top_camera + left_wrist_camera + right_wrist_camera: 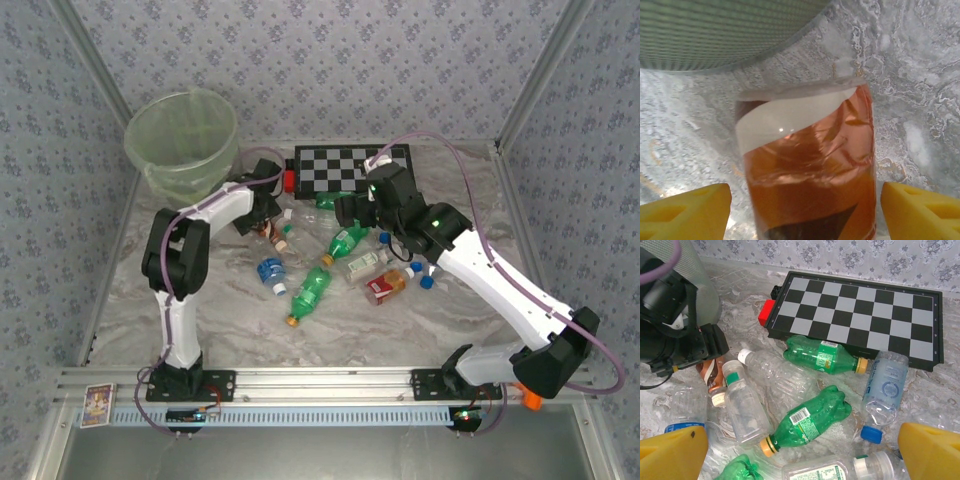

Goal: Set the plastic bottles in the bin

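The task is judged to be at an early stage. The small plastic bottles (310, 293) are scattered over the grey marbled table (400, 335). None can be made out inside the large round translucent pale-green bin (185, 140), so nearly all of the work is taken to be left.

The left end effector (805, 212) is spread wide. Its yellow fingertips (685, 212) are set to either side of an orange-brown bottle with a white band (810, 165), which lies on the table. A narrow gap is seen on each side, so this bottle is bracketed but not yet gripped. Just beyond it, the ribbed wall of the bin is seen close by, so a short carry is expected.

The right end effector (800, 455) is likewise fully open and nothing is held in it. It hovers over the middle of the scatter. Beneath it lies a green bottle with a yellow cap (807, 420), flanked by a clear white-capped bottle (745, 405) on one side and a clear blue-capped bottle (882, 385) on the other. Farther out, a second green bottle (822, 356) lies along the near edge of a black-and-white checkerboard (855, 315), and a small red block (767, 314) sits at the board's corner.
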You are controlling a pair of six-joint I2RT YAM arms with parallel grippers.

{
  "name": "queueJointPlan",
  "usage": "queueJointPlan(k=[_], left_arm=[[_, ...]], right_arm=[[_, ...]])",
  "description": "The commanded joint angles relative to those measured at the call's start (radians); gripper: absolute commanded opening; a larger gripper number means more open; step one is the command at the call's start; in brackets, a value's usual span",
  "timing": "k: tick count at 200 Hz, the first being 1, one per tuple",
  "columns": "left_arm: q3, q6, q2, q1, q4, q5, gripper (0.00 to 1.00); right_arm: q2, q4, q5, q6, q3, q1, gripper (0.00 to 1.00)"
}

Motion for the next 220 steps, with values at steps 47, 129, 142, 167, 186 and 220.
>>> queueJointPlan(k=[47,129,142,167,186,220], left_arm=[[0.037,0.018,0.053,0.001,0.065,-0.023,0.69],[0.051,0.016,-0.014,-0.011,0.042,-0.049,0.56],[0.060,0.024,-0.034,-0.017,0.047,-0.062,0.56],[0.090,0.028,-0.065,-0.025,0.032,-0.060,0.56],[0.103,0.030,-0.100,-0.036,0.035,-0.062,0.55],[0.146,0.055,-0.152,-0.060,0.028,-0.053,0.54]], right_arm=[[-0.004,-0.017,0.021,0.009,0.018,0.014,0.99],[0.008,0.007,0.014,-0.001,0.026,0.013,0.99],[0.012,0.010,0.010,-0.002,0.028,0.014,0.99],[0.018,0.013,0.006,-0.004,0.034,0.014,0.99],[0.017,0.015,0.010,-0.004,0.035,0.015,0.99],[0.015,0.017,0.010,-0.001,0.030,0.016,0.99]])
